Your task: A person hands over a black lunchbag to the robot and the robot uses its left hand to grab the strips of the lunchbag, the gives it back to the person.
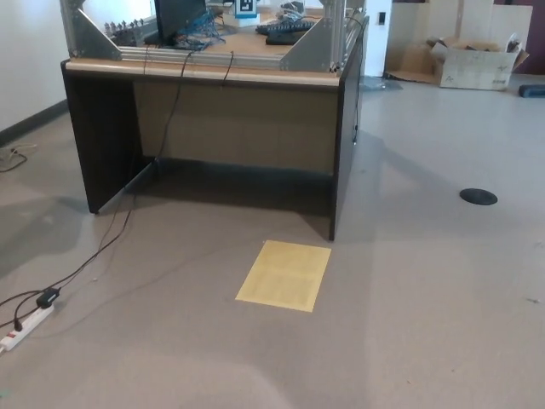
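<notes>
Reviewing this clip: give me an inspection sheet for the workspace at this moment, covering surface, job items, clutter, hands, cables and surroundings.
Surface: grey floor with a yellow rectangular floor patch.
Job's things: nothing seen; no lunchbag, no person.
Clutter: dark wooden desk carrying an aluminium frame and loose electronics; round black floor disc.
Hands: nothing seen.
Cables: black cables run from the desk to a white power strip.
Surroundings: open cardboard box by the far wall.

Open floor (409,324) across foreground and right. Table (213,77) blocking upper left, top crowded with metal frame (319,43) and cables. Yellow sheet (284,274) flat just before the table. Power strip (24,326) and cords (102,251) trailing at left. Cardboard box (477,64) far right.
</notes>
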Robot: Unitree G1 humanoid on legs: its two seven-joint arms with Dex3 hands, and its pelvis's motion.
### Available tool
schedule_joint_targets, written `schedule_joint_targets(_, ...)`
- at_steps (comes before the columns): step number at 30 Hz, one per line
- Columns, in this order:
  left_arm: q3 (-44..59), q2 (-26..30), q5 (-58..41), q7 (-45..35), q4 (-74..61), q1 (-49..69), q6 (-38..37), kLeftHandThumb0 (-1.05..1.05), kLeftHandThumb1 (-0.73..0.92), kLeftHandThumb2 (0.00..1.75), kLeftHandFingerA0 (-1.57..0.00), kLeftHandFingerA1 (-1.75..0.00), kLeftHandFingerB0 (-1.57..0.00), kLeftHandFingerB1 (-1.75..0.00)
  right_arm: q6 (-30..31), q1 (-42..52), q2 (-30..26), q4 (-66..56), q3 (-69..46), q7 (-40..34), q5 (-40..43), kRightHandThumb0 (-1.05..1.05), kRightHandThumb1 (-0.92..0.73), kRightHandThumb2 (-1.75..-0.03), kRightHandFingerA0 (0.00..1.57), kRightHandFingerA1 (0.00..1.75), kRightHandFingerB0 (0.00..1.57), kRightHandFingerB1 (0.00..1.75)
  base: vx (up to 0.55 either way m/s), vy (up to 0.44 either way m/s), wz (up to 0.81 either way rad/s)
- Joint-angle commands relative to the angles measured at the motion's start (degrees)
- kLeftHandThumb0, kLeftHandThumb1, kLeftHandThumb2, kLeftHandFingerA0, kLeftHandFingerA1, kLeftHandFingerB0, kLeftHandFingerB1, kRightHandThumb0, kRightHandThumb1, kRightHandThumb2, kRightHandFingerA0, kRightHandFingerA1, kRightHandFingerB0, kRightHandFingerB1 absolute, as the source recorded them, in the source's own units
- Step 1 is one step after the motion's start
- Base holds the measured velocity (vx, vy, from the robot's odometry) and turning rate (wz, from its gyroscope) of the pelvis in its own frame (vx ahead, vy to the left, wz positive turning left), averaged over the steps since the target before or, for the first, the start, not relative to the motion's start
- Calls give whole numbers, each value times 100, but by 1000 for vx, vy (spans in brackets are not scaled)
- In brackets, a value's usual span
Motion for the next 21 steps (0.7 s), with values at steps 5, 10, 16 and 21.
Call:
schedule_joint_targets(5, 54, 585, 223, 452, 91, -105, -2325, -75, 46, 84, -5, -22, -9, -23, -1799, -288, -207, 294, -157, -82, 49, -69, -72, -63, 57, 47, 51, 43, 0, 0, 0)
schedule_joint_targets(10, 45, 596, 226, 463, 179, -125, -2423, -73, 46, 84, -4, -21, -8, -23, -1944, -343, -189, 456, -208, -79, 102, -64, -60, -98, 46, 58, 34, 51, 0, 0, 0)
schedule_joint_targets(16, 56, 618, 182, 455, 311, -144, -2607, -74, 57, 57, -1, -25, -6, -25, -2092, -363, -139, 592, -265, -115, 124, -75, -62, -98, 38, 54, 27, 47, 0, 0, 0)
schedule_joint_targets(21, 87, 632, 114, 424, 360, -148, -2759, -70, 44, 84, 0, -18, -7, -21, -2250, -400, -97, 760, -356, -22, 175, -71, -61, -98, 35, 54, 19, 45, 0, 0, 0)
